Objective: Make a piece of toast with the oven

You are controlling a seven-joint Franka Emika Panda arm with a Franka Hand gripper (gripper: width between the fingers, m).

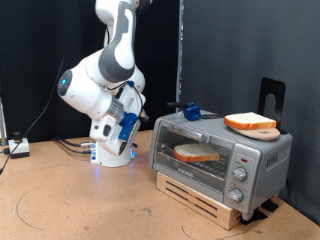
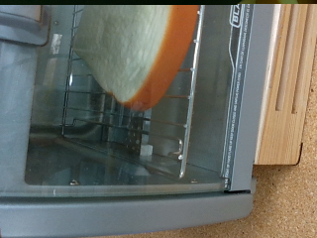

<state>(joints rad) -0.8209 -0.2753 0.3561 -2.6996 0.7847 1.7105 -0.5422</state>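
Observation:
The silver toaster oven [image 1: 220, 155] stands on a wooden pallet at the exterior view's right, and its glass door looks shut. The piece of toast [image 1: 197, 152], pale with an orange-tan crust, lies on the wire rack inside. In the wrist view it shows close up [image 2: 134, 50], behind the oven's glass [image 2: 129, 149]. My gripper [image 1: 133, 108] hangs on the folded arm at the oven's left, apart from it, with nothing seen between its fingers. The fingers do not show in the wrist view.
A second bread slice [image 1: 250, 123] lies on top of the oven. A black stand [image 1: 271, 96] rises behind it and a small blue object [image 1: 190, 109] sits on the oven's top. The wooden pallet [image 2: 287, 89] edges the oven. Cables [image 1: 15, 147] lie at the left.

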